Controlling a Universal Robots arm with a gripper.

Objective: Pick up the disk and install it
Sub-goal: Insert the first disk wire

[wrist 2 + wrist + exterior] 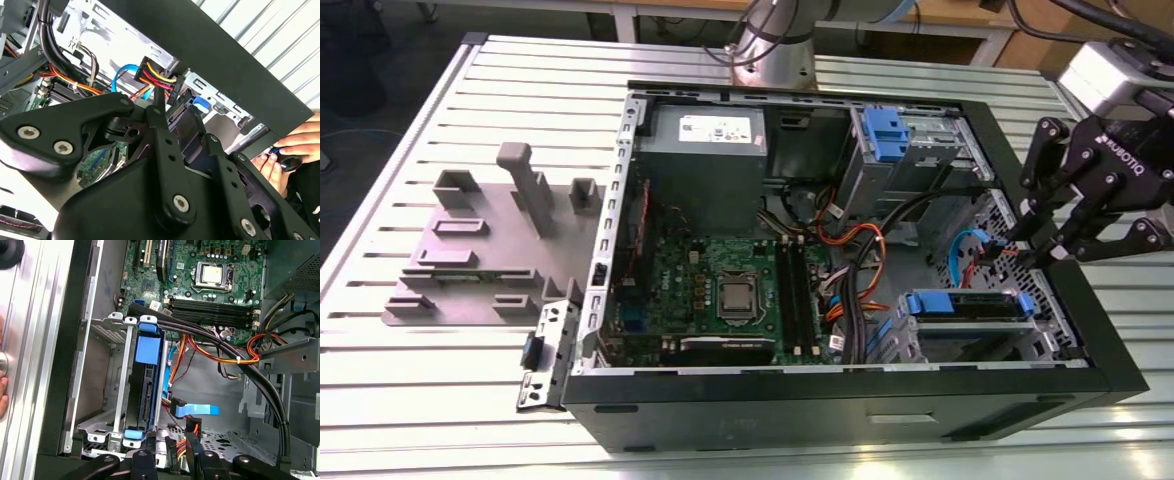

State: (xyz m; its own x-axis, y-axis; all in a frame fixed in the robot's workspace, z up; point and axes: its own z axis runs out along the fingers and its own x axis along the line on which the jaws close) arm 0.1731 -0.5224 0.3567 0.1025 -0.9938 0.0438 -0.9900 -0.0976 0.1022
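Note:
The disk (967, 305), silver with a blue carrier frame, sits inside the drive bay at the near corner of the open computer case (854, 400). In the first wrist view the disk (145, 390) stands on edge in the metal cage, blue frame around it. My gripper (1041, 250) hangs over the case's edge at the exterior view's right, just behind the disk. In both wrist views the gripper (182, 125) (182, 447) is part open beside a black power connector (177, 107) with yellow, red and black wires. A blue data cable (197, 410) lies loose beside the disk.
The motherboard (734, 290), a grey power-supply box (707, 150) and another blue-latched bay (887, 135) are in the case. Thick black cables (260, 385) cross near the cage. A grey fixture (494, 240) lies on the slatted table. A person's hand (285, 155) rests by the case wall.

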